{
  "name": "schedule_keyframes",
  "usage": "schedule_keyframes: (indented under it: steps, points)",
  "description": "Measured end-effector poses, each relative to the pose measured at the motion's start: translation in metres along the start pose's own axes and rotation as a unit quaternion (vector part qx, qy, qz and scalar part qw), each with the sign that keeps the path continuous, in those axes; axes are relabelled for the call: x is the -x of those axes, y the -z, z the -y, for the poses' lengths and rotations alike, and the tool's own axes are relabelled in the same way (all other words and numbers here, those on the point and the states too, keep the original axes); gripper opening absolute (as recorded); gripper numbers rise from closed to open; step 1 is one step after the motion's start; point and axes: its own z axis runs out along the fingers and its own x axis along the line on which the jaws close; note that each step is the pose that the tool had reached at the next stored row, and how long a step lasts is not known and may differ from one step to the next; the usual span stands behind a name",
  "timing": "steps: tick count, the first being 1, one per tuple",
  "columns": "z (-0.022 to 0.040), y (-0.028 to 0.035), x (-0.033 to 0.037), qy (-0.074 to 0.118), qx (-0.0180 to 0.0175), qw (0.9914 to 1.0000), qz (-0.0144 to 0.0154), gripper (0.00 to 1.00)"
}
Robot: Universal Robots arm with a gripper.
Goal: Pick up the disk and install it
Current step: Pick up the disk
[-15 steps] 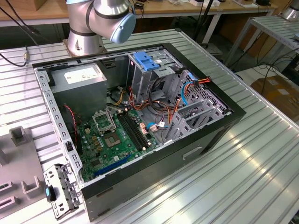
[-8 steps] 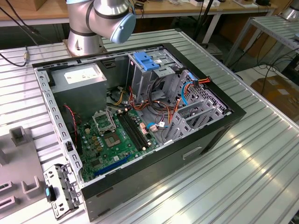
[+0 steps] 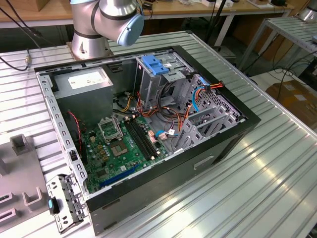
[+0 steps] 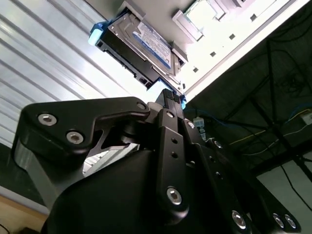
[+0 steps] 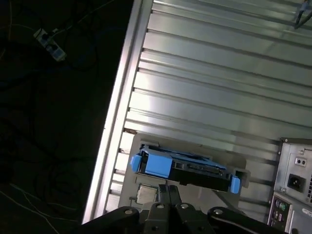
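Observation:
The disk [image 5: 185, 167] is a flat silver-grey drive with a blue plastic edge frame. It lies on a grey holder plate [image 5: 127, 146] near the edge of the ribbed metal table. In the second wrist view the disk [image 4: 144, 41] shows its white label with a blue band. My gripper [image 5: 168, 189] is well above the disk, but in the second wrist view the gripper [image 4: 170, 97] seems to reach up to one end of the disk. It does not touch the disk. The open computer case [image 3: 228, 136] lies on the table in the exterior view.
Inside the case are a grey power-supply box [image 3: 84, 82], a green motherboard [image 3: 124, 148], a drive cage with a blue latch plate [image 3: 156, 64] and loose cables. The arm's base [image 3: 99, 25] stands behind the case. The case's rear panel [image 5: 295, 185] is beside the holder. Past the table edge lies dark floor with cables.

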Motion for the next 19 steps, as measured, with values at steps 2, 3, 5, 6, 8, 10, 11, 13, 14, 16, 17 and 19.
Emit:
schedule_keyframes:
  steps: [2, 3, 5, 6, 8, 10, 11, 13, 14, 16, 17, 19]
  points:
    - [0.0, 0.0, 0.0, 0.022, 0.0002, 0.99975, -0.0011, 0.11]
    - [0.0, 0.0, 0.0, 0.036, 0.0004, 0.99933, -0.0017, 0.11]
    - [0.0, -0.0001, 0.0, 0.068, 0.0006, 0.99768, -0.003, 0.11]
    - [0.0, -0.0001, 0.0, 0.078, 0.0007, 0.99696, -0.0033, 0.11]
    - [0.0, -0.0003, 0.0, 0.108, 0.0008, 0.99414, -0.004, 0.11]
    - [0.0, -0.0004, 0.0, 0.141, 0.0011, 0.99, -0.0055, 0.11]
    - [0.0, -0.0004, 0.0, 0.16, 0.0013, 0.9871, -0.0064, 0.11]
    - [0.0, -0.0004, 0.0, 0.182, 0.0016, 0.98322, -0.0075, 0.11]
    - [0.0, -0.0004, 0.0, 0.195, 0.0017, 0.9807, -0.008, 0.11]
    - [0.0, -0.0004, 0.0, 0.213, 0.0019, 0.97702, -0.0089, 0.11]
    - [0.0, -0.0005, 0.0, 0.231, 0.0021, 0.9729, -0.0097, 0.11]
    - [0.0, -0.0005, 0.0, 0.254, 0.0023, 0.96722, -0.0107, 0.11]
